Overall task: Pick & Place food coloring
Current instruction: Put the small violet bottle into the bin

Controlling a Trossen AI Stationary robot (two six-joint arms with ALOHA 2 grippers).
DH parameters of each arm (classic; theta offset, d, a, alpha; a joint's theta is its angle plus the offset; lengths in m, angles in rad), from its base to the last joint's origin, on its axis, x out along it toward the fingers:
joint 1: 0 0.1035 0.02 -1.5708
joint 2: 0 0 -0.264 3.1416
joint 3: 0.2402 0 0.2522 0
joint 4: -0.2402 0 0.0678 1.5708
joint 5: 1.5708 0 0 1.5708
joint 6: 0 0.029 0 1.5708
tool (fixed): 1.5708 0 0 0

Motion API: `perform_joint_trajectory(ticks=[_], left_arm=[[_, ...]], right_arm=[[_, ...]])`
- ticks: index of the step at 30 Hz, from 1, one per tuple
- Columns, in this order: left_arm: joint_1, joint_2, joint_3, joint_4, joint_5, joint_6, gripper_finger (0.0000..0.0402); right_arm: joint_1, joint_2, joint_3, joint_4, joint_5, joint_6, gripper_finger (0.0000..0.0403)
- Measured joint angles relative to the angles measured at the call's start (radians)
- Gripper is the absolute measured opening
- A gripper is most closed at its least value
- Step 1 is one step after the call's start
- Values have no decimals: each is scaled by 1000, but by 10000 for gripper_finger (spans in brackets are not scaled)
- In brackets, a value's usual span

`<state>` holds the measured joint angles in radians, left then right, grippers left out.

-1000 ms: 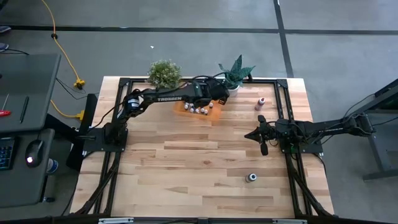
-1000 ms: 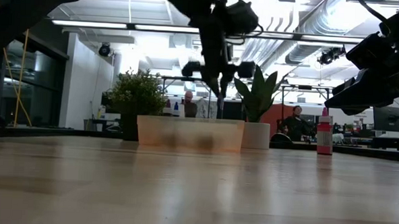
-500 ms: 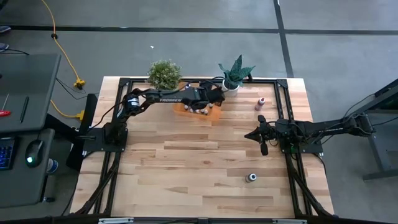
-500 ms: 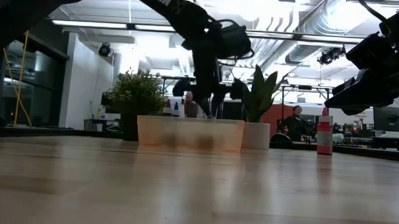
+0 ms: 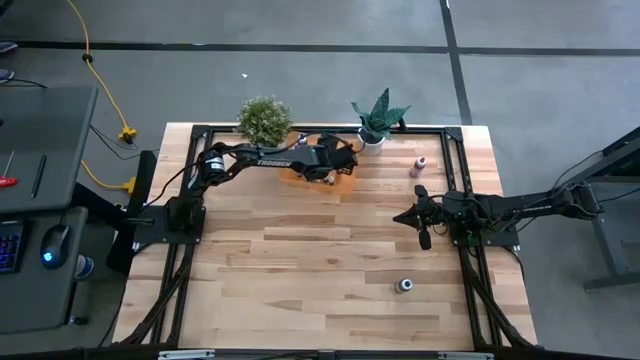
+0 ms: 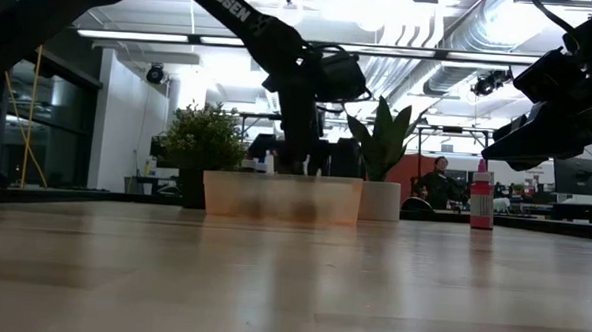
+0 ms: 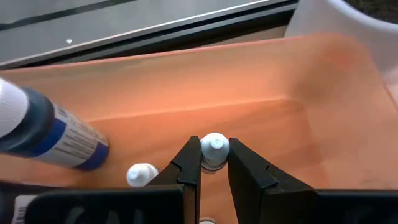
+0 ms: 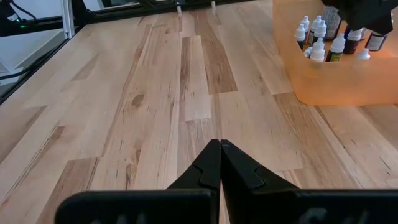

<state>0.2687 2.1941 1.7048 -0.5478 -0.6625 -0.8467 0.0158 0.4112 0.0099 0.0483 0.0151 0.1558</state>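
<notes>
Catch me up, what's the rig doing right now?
The left gripper is down inside the orange bin at the far side of the table, its fingers set around a white-capped bottle. A larger blue bottle lies beside it in the bin. The right gripper waits shut over bare wood on the right. A pink bottle and another small bottle stand loose on the table.
</notes>
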Motion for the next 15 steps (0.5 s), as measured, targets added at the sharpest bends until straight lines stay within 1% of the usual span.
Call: perform_joint_trajectory(ticks=[7, 10, 15], left_arm=[[0, 0, -1, 16, 21, 66, 50], [0, 0, -1, 34, 53, 90, 65], [0, 0, -2, 34, 71, 94, 95]], right_arm=[[0, 0, 0, 0, 0, 0, 0], [0, 0, 0, 0, 0, 0, 0], [0, 0, 0, 0, 0, 0, 0]])
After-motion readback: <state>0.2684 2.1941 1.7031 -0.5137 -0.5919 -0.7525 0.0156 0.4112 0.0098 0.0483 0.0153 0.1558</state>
